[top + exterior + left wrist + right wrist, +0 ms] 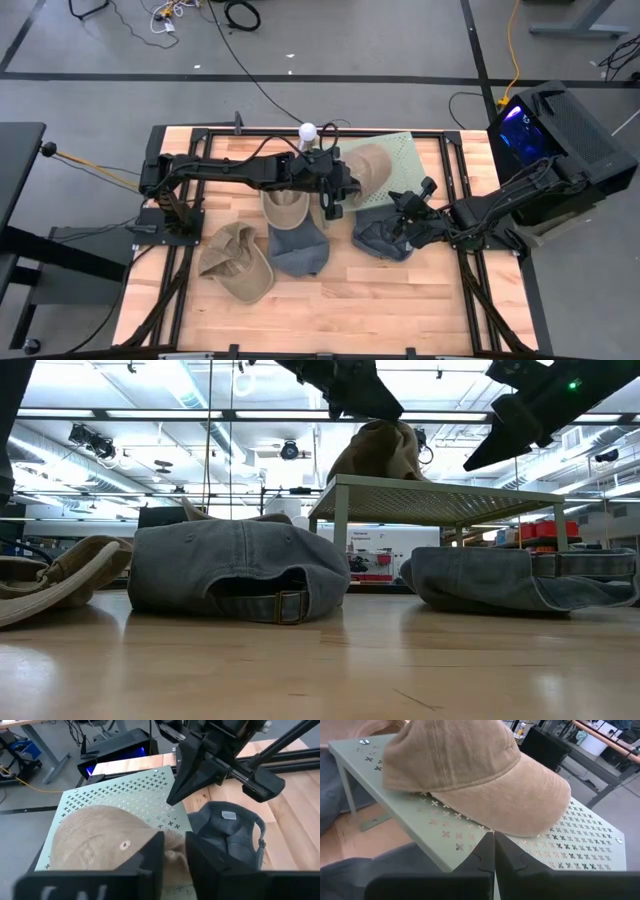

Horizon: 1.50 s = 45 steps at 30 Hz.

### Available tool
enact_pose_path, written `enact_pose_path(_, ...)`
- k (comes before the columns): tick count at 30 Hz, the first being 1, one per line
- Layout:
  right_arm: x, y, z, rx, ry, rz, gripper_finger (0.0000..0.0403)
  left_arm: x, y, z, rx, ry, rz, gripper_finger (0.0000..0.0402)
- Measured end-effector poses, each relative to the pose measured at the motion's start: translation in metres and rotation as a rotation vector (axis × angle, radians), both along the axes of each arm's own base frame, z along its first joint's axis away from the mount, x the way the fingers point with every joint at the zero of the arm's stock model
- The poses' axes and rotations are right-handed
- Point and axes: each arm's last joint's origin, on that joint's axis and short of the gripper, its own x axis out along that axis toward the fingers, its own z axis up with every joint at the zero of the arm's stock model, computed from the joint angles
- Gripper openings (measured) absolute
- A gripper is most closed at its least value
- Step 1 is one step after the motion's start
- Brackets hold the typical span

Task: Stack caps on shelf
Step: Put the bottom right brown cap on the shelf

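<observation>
Right in front of my low camera sits a blue cap (238, 572) on the table (320, 660), with another blue cap (520, 578) by the shelf (440, 495). One tan cap (470, 767) lies on the shelf, its back part at the shelf's edge. I worry it could slide off if my left gripper (175, 857) drags it while pulling away. That gripper hangs right over the cap's back, fingers a little apart, maybe not quite clear of the cloth. My right gripper (493, 851) waits by the shelf's edge, closed, holding nothing.
</observation>
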Motion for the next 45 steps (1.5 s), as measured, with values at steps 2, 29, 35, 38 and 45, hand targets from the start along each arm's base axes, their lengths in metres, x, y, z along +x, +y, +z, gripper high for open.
enact_pose_path(2, 0.001, 0.0, 0.001, 0.0, -0.006, 0.003, 0.0004, -0.004, -0.001, 0.008, 0.02, -0.014, -0.01, 0.0123)
enact_pose_path(29, 0.011, 0.006, 0.008, 0.038, -0.06, 0.115, 0.0004, -0.013, -0.023, -0.019, 0.434, 0.304, 0.347, 0.0197)
enact_pose_path(35, 0.011, 0.006, 0.009, 0.027, -0.052, 0.122, 0.0004, -0.013, -0.008, -0.02, 0.359, 0.293, 0.345, 0.0197)
enact_pose_path(38, 0.011, 0.006, 0.009, 0.023, -0.049, 0.124, 0.0004, -0.013, -0.002, -0.02, 0.36, 0.295, 0.369, 0.0185)
enact_pose_path(45, 0.011, 0.006, 0.009, 0.023, -0.049, 0.124, 0.0004, -0.011, 0.0, -0.017, 0.39, 0.276, 0.362, 0.0046)
